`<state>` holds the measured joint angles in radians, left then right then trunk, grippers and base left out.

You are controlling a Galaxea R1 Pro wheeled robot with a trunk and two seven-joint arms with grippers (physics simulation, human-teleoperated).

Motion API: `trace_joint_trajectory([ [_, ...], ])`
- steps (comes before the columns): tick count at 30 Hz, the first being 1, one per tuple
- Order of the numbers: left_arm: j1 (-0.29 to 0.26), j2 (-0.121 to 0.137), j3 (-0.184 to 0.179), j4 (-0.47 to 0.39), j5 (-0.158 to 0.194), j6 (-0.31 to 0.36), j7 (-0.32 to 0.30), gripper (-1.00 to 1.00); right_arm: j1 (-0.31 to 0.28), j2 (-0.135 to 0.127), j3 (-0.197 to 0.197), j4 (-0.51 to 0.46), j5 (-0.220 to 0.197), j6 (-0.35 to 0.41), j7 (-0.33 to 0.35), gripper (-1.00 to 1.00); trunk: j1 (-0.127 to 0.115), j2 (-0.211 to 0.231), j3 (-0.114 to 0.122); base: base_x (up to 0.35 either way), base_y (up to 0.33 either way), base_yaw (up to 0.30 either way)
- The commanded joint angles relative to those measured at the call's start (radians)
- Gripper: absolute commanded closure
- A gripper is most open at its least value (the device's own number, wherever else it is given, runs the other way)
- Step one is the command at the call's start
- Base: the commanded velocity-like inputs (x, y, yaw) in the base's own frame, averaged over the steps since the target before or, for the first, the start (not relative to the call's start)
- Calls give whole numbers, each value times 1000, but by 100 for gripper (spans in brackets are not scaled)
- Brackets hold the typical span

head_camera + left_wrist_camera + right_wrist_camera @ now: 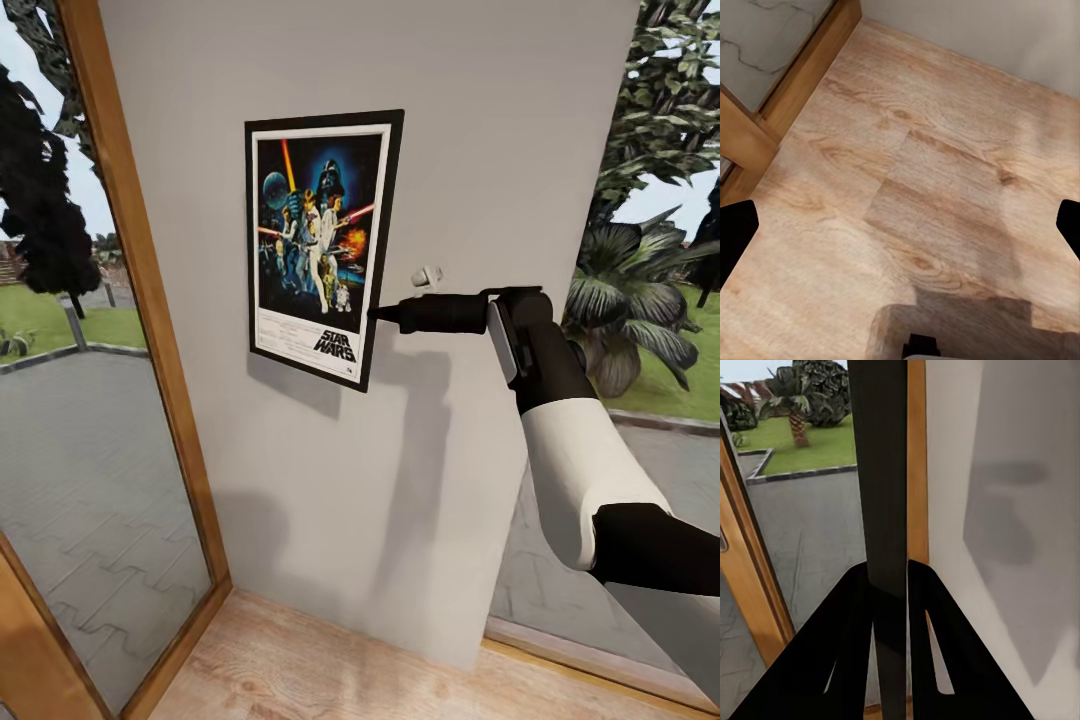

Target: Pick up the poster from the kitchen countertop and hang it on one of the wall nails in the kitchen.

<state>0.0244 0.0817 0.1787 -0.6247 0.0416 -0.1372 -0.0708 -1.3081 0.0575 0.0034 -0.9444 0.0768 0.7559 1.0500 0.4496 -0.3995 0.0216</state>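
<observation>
1. The poster is held out in front of the grey wall, "STAR WARS" readable at its foot.
2. The right gripper pinches its right edge (fingers closed on the frame).
3. Left gripper: fingertips spread wide, holding nothing, over wooden floor.

a plain grey wall stands between two glazed openings, with a wooden frame along its left edge. pale wood floor meets its base. outside lie grey paving, green lawn, a palm and dark trees. a soft shadow falls on the wall
</observation>
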Motion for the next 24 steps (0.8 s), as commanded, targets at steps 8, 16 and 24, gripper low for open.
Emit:
trace_joint_trajectory([
  [8, 1, 0, 2, 0, 4, -1, -7, -100, 0, 0, -2, -1, 6, 6, 7, 100, 0, -1, 0, 4, 0, 0],
  [16, 0, 0, 2, 0, 4, 0, -7, -100, 0, 0, -3, -1, 6, 6, 7, 100, 0, -1, 0, 48, 0, 0],
  [24, 0, 0, 1, 0, 4, -1, -7, -100, 1, 0, -3, -1, 6, 6, 7, 100, 0, -1, 0, 141, -13, 0],
])
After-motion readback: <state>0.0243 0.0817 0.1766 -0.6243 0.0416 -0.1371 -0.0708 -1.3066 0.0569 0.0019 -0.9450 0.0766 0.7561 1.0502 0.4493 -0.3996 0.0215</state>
